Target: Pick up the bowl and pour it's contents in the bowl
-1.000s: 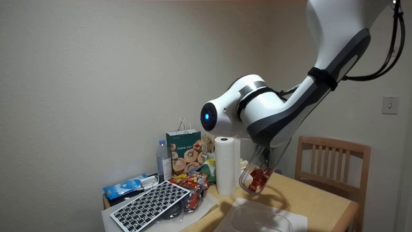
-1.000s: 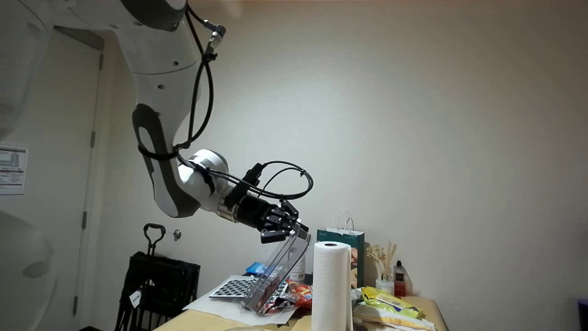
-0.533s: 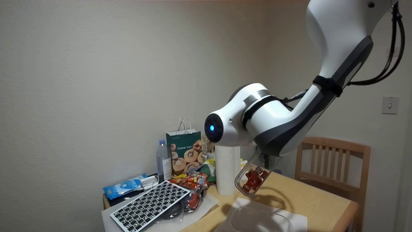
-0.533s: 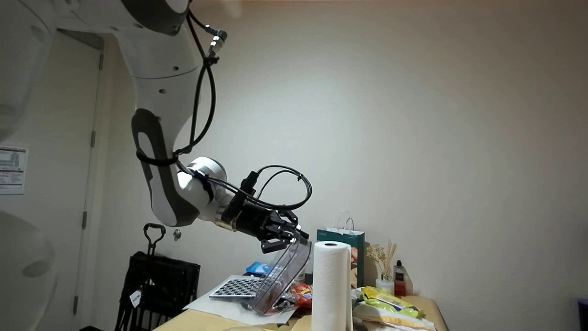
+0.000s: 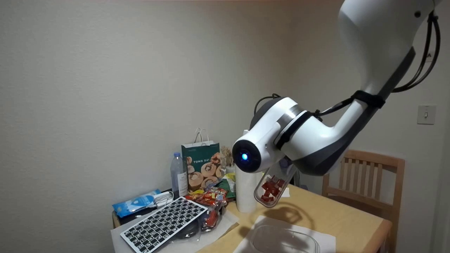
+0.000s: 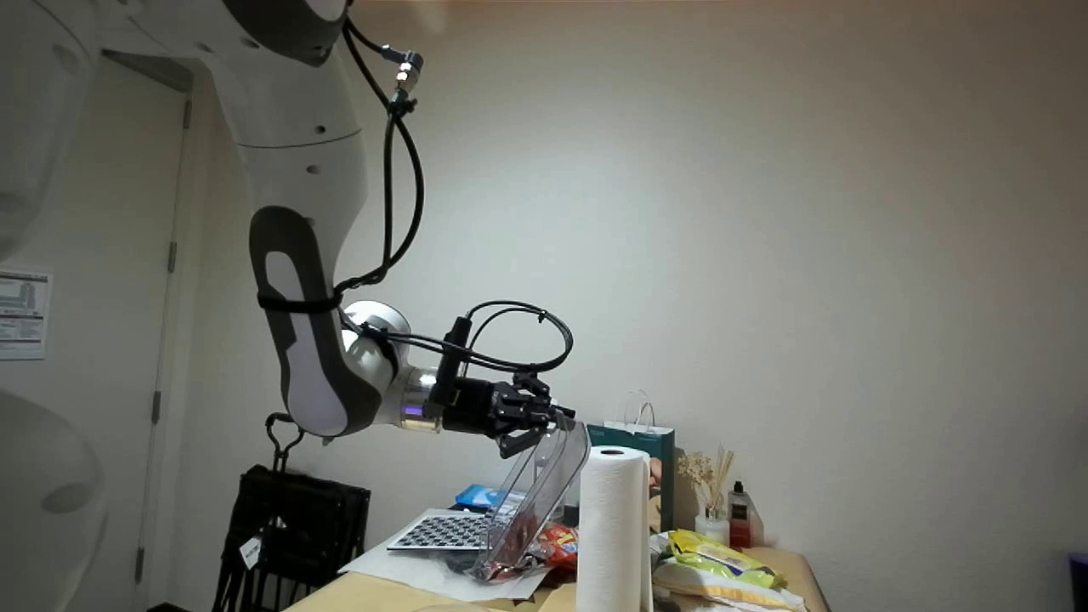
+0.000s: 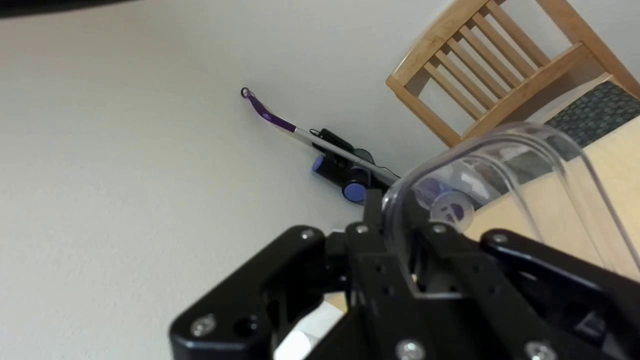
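Note:
My gripper (image 6: 557,418) is shut on one end of a clear plastic bowl, whose wall shows between the fingertips in the wrist view (image 7: 392,210). The held bowl (image 6: 544,489) is a long clear tub, tilted steeply with its far end down, above the table. In an exterior view the tilted bowl (image 5: 282,172) has several red pieces (image 5: 271,189) gathered at its low end. A second clear bowl (image 5: 281,242) lies on white paper on the table, below the held one and cut by the frame edge. In that view my gripper is hidden behind the arm.
A paper towel roll (image 5: 246,191) stands close beside the held bowl; it also shows in an exterior view (image 6: 614,527). A checkered board (image 5: 164,225), snack packs (image 5: 211,198), a bottle (image 5: 179,175) and a green bag (image 5: 202,165) stand at the back. A chair (image 5: 365,175) is behind the table.
The forearm and wrist have come lower, and the gripper points more level. The held bowl has shifted slightly and swung its opening round; the red pieces remain inside. The bowl on the table has not moved.

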{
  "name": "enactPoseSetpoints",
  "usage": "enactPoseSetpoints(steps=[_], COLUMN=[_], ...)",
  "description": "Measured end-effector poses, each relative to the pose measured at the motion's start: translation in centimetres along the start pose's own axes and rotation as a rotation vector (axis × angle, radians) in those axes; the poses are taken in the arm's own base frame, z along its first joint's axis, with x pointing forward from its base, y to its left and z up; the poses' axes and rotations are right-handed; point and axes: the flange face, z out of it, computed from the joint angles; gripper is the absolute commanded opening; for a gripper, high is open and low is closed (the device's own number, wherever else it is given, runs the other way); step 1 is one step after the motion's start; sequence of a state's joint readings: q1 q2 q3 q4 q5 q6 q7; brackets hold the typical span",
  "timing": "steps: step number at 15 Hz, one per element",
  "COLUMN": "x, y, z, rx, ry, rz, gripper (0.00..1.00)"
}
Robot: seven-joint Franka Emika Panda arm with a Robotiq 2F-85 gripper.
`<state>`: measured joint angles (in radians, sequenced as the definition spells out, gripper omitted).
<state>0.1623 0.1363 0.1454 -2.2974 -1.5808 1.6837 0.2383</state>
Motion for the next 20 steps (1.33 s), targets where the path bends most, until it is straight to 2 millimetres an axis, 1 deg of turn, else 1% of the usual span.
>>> enactPoseSetpoints(steps=[1,2,6,8,10,14,15,18,19,20], x=[0.0,0.0,0.0,-0.3,-1.1,-3.5,-4.1,-5.4,-5.4,-5.4], y=[0.1,0.2,0.2,0.6,1.5,3.9,4.3,5.0,5.0,5.0], z=[0.0,-0.1,-0.1,0.0,0.0,-0.1,-0.2,-0.4,-0.4,-0.4], rx=[0.001,0.001,0.001,0.013,0.017,0.003,0.001,0.011,0.013,0.013], ry=[0.006,0.008,0.008,0.006,0.003,-0.004,-0.005,-0.013,-0.014,-0.014], rz=[0.001,0.002,0.007,0.017,0.037,0.07,0.08,0.107,0.109,0.109], gripper=[0.11,0.03,0.03,0.03,0.03,0.03,0.11,0.11,0.03,0.03])
